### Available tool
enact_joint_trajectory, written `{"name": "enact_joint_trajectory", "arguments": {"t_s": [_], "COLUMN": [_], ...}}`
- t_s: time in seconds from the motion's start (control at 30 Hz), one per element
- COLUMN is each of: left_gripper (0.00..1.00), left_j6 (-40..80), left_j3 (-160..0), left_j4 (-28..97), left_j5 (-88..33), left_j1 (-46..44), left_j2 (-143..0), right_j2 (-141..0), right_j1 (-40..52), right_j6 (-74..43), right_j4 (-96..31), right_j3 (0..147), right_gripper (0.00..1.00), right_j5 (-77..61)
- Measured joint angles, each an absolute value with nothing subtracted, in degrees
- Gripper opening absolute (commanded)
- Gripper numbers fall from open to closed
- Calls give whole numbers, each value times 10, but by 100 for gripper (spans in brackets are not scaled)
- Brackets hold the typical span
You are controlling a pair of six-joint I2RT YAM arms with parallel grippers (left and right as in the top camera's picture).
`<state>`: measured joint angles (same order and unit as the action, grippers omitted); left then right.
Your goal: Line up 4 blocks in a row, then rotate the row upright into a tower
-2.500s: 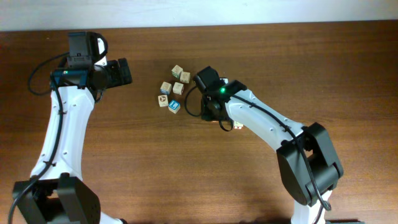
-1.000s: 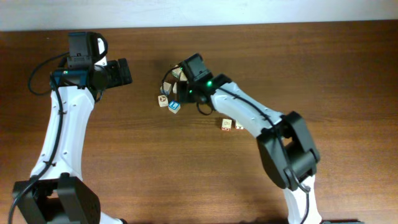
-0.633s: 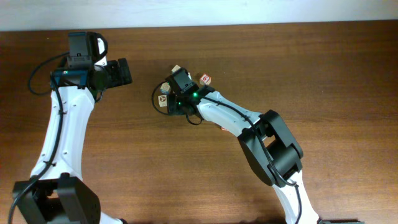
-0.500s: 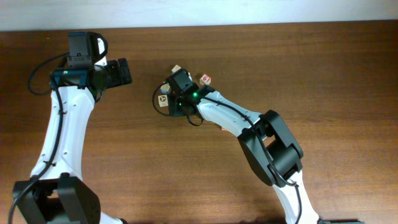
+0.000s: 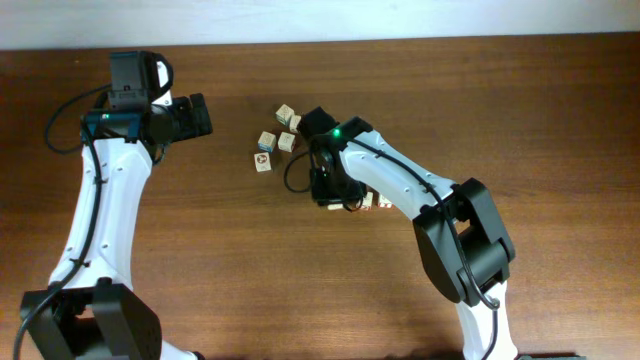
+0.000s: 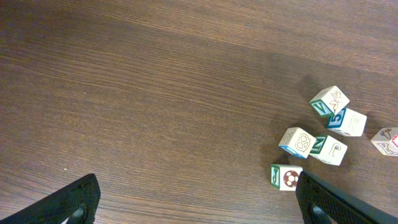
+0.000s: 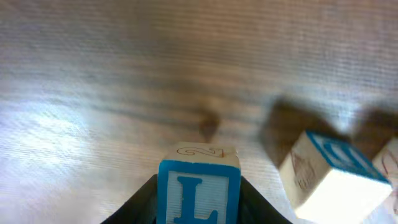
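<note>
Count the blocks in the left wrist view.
6. A pair of blocks at upper right; a pair just below them; one lowest; one cut off at the right edge. Others may be out of frame.

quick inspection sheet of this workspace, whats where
surface: dark brown wooden table
job's things: block cluster mid-table; L block between the right hand's fingers
clutter: nothing seen
hands: left hand open, empty; right hand shut on L block
cables: black cable looped at left arm
surroundings: pale wall behind table
</note>
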<state>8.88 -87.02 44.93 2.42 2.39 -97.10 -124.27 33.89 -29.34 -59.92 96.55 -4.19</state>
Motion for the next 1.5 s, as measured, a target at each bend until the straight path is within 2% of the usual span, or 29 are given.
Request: {"name": "enact_joint_trajectory", "arguments": {"t_s": [0.13,0.27,0.33,0.5,0.57,0.73,0.83,0.9,1.13,1.4,1.47,1.5], "left_gripper": [99,99,99,99,99,99,99,99,99,99,99,99], "left_j6": [89,89,89,89,89,89,89,89,89,89,89,89], "left_j3": [-870,-870,-870,-870,-870,-870,-870,-870,-870,-870,-870,-870], "left_j4": [449,449,449,449,449,449,449,449,449,449,449,449], "left_j5": [24,24,24,24,24,24,24,24,24,24,24,24], "left_j1": [24,24,24,24,24,24,24,24,24,24,24,24], "left_j2": [-971,-971,-971,-971,-971,-971,-971,-971,-971,-971,-971,-971], "right_j2": [-1243,-1242,-1245,-1255,-1255,-1255,-1254,-1254,-1254,-1254,-1254,-1254], "right_j1": [339,339,337,316,307,306,321,352,382,349,342,339], "right_j6": [-293,-294,-295,-295,-294,-260,-218,-188,-144,-225,-255,-260], "right_j4": [-648,-628,-622,-599,-580,-587,-592,-591,-573,-557,-552,-552], "right_j3": [965,965,965,965,965,994,1001,1001,962,936,936,936], "right_gripper": [36,36,53,60,59,39,38,31,30,26,27,34], "right_j5": [-42,-28,-23,-13,-13,-39,-60,-54,-24,15,15,15]}}
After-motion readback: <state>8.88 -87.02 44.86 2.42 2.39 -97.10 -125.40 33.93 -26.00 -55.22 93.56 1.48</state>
